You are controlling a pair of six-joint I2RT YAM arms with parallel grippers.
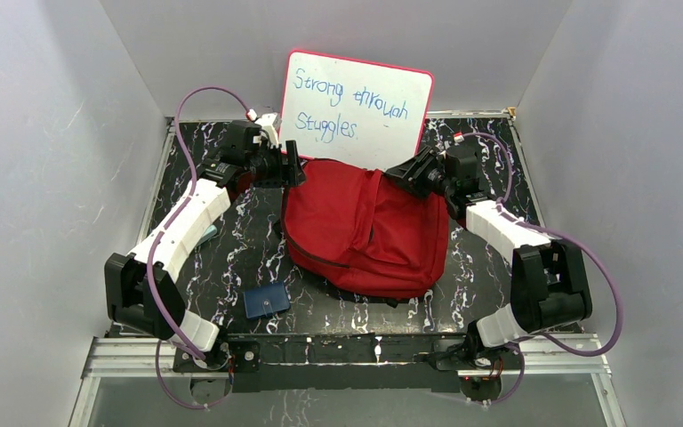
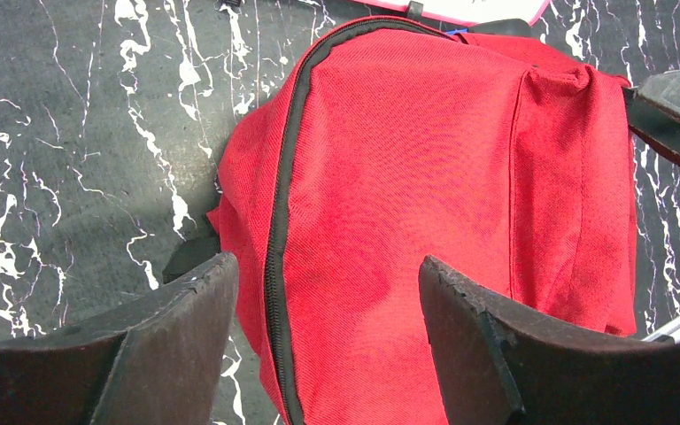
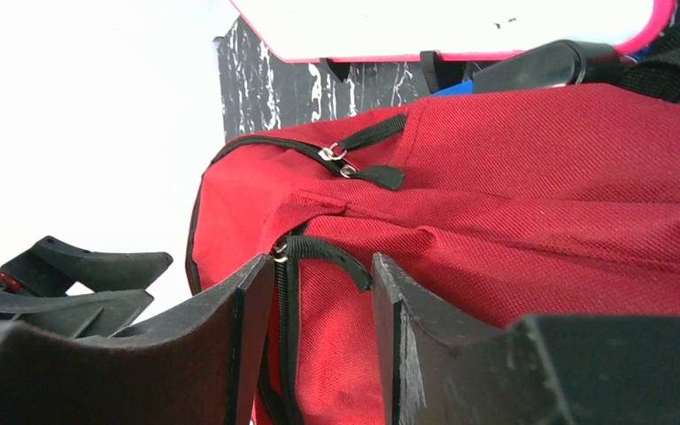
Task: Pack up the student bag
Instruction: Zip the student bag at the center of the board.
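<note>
A black marbled desk [image 1: 231, 240] sits between grey walls. The red backpack [image 1: 365, 227] lies at its middle, just in front of a leaning whiteboard [image 1: 356, 107], with a small blue case [image 1: 267, 300] near its front-left. The left fingers [image 2: 177, 328] hang spread over the bag's left side. The right fingers [image 3: 239, 336] stand apart with a black zipper pull [image 3: 328, 251] between them.

A black marbled table [image 1: 240, 253] bears the student bag [image 1: 365, 231], a whiteboard [image 1: 356, 98] and a blue pouch [image 1: 267, 301].
</note>
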